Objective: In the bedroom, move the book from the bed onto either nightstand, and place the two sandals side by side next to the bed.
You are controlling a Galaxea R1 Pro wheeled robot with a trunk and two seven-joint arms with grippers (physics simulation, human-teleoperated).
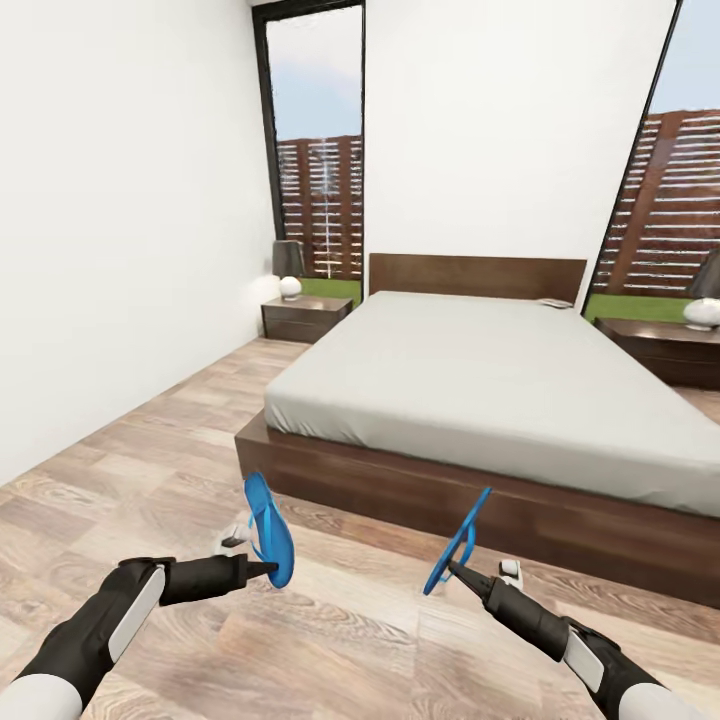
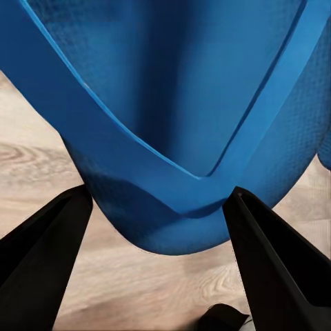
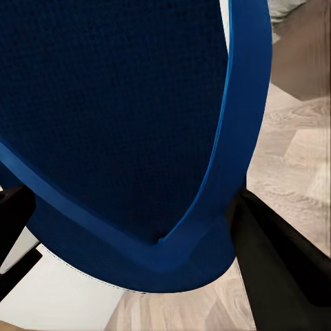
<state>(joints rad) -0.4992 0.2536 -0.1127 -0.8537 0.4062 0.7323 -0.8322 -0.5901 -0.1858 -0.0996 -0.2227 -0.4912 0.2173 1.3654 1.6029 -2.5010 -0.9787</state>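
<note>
2 sandals, 1 per arm. Left end effector [image 1: 262,570] is clamped on the left sandal [image 1: 270,543], held on edge above the floor [image 1: 150,470] at abt 7 o'clock in head view; in left wrist view the blue sole [image 2: 186,117] w/ its V strap sits pinched between the 2 black fingers [image 2: 41,255]. Right end effector [image 1: 462,573] grips the right sandal [image 1: 457,543], also on edge, tilted, at abt 5 o'clock; right wrist view shows its textured dark-blue sole [image 3: 117,117] w/ a smooth brighter V strap, black fingers [image 3: 283,262] either side.

1 bed [image 1: 480,370], 12 to 3 o'clock: dark brown wood frame + headboard [image 1: 476,277], flat pale grey mattress. Book [image 1: 553,302]: small thin shape on the mattress by the headboard's right end, too small to read.

2 nightstands: left nightstand [image 1: 305,318] at 11 o'clock, right nightstand [image 1: 665,350] at 3 o'clock, both dark wood, boxy. 2 lamps: left lamp [image 1: 289,268], dark shade on a white round base; right lamp [image 1: 705,300] cut by the frame edge. 2 tall dark-framed windows [image 1: 318,150], slatted brown fence [image 1: 325,205] + grass outside. White walls, wood-plank floor.

Bed's foot-end frame lies across the way ahead of both arms; sandals hang apart from each other, not touching the floor.
</note>
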